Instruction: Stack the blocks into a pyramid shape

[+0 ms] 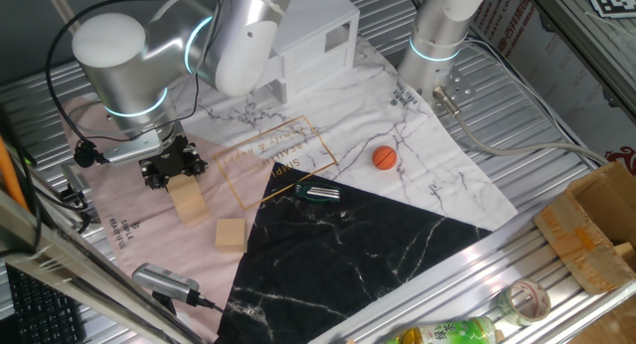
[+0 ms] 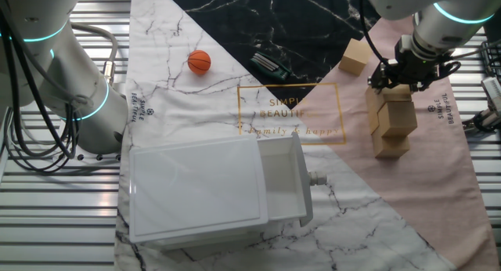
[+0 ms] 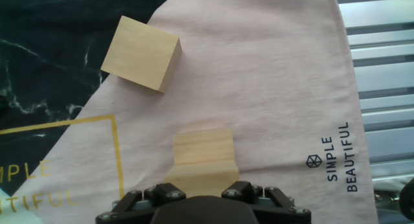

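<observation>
The light tan wooden blocks stand as a small stepped stack on the pink part of the cloth; it also shows in one fixed view and the hand view. One more block lies loose beside the stack, near the black marble area, and shows in the other fixed view and in the hand view. My gripper is right on top of the stack, at its highest block; it also shows in one fixed view. Its fingertips are hidden, so I cannot tell whether it grips that block.
An orange ball lies on the white marble cloth. A white drawer cabinet stands at the far side. A small dark green and black object lies by the gold print. A second arm's base and cardboard boxes stand beyond the cloth.
</observation>
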Controlling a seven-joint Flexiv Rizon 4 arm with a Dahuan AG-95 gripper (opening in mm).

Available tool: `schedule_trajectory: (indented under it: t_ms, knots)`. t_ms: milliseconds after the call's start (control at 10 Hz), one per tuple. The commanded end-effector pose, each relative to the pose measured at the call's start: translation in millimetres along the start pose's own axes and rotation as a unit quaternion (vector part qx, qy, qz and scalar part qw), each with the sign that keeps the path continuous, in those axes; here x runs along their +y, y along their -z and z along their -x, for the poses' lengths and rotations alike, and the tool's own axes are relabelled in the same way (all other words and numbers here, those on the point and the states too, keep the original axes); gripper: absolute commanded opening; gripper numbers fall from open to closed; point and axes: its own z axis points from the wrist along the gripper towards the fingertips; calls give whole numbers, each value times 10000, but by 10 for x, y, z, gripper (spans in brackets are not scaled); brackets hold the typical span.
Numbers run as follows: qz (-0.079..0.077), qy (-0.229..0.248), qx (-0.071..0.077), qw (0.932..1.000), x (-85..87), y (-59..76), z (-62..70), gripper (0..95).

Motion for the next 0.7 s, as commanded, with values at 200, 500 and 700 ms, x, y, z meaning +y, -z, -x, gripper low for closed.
schedule_trajectory:
  t_ms: [200, 500, 700]
  knots:
    - [21, -53, -6, 10000, -2, -2, 0, 0]
    - [24, -51, 6, 10000, -1, 0, 1, 0]
    - [16, -51, 13, 10000, 1, 3, 3, 0]
